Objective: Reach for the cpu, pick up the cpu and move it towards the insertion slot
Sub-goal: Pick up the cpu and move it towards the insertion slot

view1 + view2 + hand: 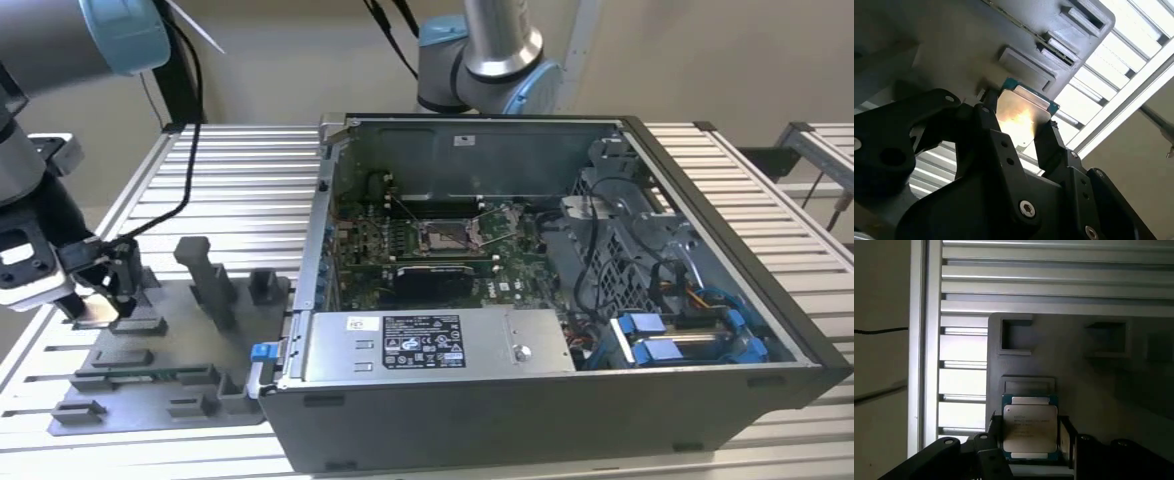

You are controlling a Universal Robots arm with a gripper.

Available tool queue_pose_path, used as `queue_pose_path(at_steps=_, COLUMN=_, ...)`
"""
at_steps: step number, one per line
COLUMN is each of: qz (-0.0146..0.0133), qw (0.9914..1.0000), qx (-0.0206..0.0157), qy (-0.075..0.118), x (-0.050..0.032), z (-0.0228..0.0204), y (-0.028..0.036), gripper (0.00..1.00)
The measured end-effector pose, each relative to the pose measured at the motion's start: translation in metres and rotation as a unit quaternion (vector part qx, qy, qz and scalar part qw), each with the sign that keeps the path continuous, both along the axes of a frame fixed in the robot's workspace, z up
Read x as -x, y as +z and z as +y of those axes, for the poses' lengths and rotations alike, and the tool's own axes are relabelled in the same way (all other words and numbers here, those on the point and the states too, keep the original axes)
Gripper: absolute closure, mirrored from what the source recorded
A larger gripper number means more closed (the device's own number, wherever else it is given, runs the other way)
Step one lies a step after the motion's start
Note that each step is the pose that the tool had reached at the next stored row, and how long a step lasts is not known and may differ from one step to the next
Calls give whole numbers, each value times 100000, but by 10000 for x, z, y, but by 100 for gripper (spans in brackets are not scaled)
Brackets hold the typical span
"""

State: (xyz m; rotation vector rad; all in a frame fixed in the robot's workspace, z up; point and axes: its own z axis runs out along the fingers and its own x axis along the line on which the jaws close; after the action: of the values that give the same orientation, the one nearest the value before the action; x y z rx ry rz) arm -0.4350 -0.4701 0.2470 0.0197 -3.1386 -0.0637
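The cpu (1030,427), seen in the first wrist view, is clamped edge-on between the fingers of the claw (107,295), just above the grey fixture tray (160,395) at the exterior view's left. Reach and pick-up appear done. The insertion slot (447,235), mid-frame inside the open computer case (534,400), lies well apart, so most of the carry is left.

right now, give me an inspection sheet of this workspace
surface: slatted metal table; grey tray on it, beside the open pc case
job's things: cpu held, off its tray pocket; slot on the board inside the case
clutter: upright blocks on the tray
gripper: over the tray, jaws shut on two sides of the cpu
cables: black cable hanging by the arm; wires in the case
surroundings: beige wall; another slatted table at the exterior view's right
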Motion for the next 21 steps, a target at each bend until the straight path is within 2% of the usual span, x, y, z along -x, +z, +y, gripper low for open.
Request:
queue_pose_path(at_steps=14, qz=5, qw=100000, qx=0, qy=5, x=-1, z=0, y=431, gripper=100)
queue_pose_path(at_steps=21, qz=7, qw=100000, qx=1, qy=3, x=0, z=0, y=608, gripper=100)
